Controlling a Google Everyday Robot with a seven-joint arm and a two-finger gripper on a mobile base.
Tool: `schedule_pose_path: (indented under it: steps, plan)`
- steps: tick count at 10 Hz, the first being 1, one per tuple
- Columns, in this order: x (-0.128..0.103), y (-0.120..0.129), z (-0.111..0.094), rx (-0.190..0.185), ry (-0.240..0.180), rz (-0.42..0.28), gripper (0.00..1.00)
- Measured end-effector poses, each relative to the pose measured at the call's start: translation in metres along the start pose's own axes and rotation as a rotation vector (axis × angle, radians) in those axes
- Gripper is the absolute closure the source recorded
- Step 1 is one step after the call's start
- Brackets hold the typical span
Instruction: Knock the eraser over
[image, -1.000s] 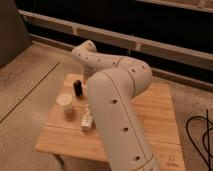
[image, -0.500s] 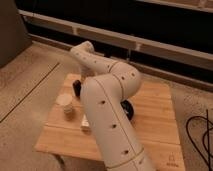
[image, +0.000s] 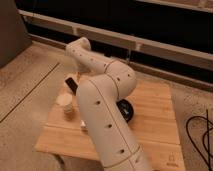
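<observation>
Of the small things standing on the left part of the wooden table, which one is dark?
The eraser, a black block at the table's far left edge. The paper cup just in front of it is pale. The gripper is hidden behind the arm.

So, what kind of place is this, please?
Probably a lab or workshop test area: a small wooden table on speckled hard floor, cables lying at right. The arm hides the hand, near the eraser and paper cup.
</observation>
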Motion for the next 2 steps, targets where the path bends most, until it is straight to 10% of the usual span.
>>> schedule_pose_path:
  steps: [2]
  plan:
    - [0.0012, -0.0022, -0.003, 0.008, 0.001, 0.007, 0.35]
